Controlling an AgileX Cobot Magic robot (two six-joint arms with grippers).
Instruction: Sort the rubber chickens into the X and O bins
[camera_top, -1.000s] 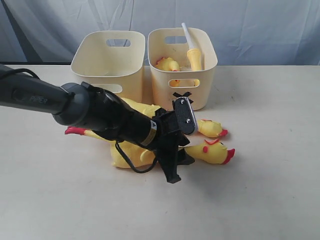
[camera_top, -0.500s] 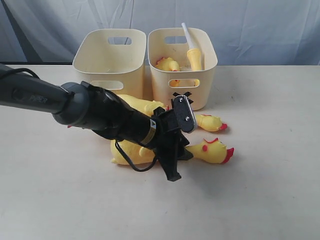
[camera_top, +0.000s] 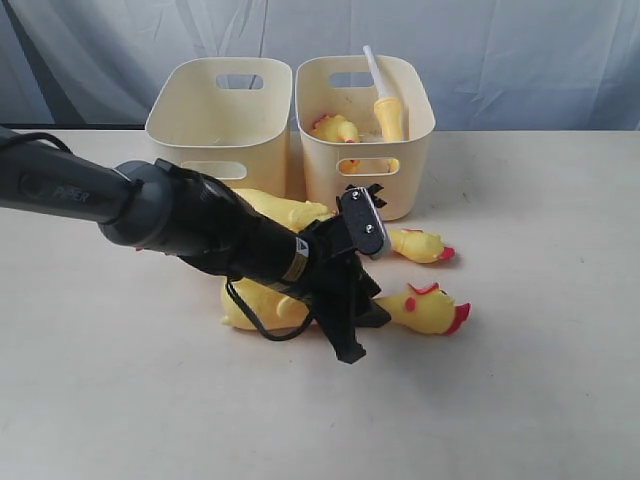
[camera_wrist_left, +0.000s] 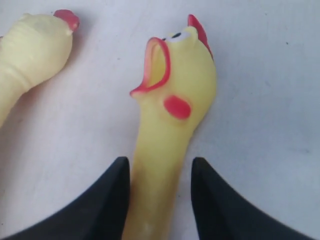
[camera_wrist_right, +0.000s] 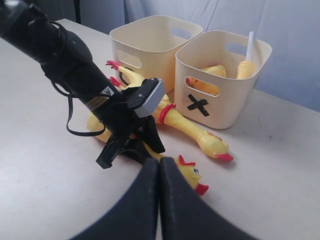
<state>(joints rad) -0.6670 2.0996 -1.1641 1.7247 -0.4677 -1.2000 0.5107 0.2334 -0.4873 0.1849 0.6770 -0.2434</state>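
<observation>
Our left claw (camera_wrist_left: 160, 167) stands released astride the neck of the rubber chicken (camera_wrist_left: 175, 100) lying in front of the X bin (camera_top: 325, 190); closing off-centre, we might squeeze the slippery neck out sideways. Our right claw (camera_wrist_right: 159, 172) hangs clenched, empty

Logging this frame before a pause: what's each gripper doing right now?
Left gripper: open, straddling the neck of the long yellow rubber chicken, not yet clamped.
Right gripper: shut, holding nothing.
</observation>
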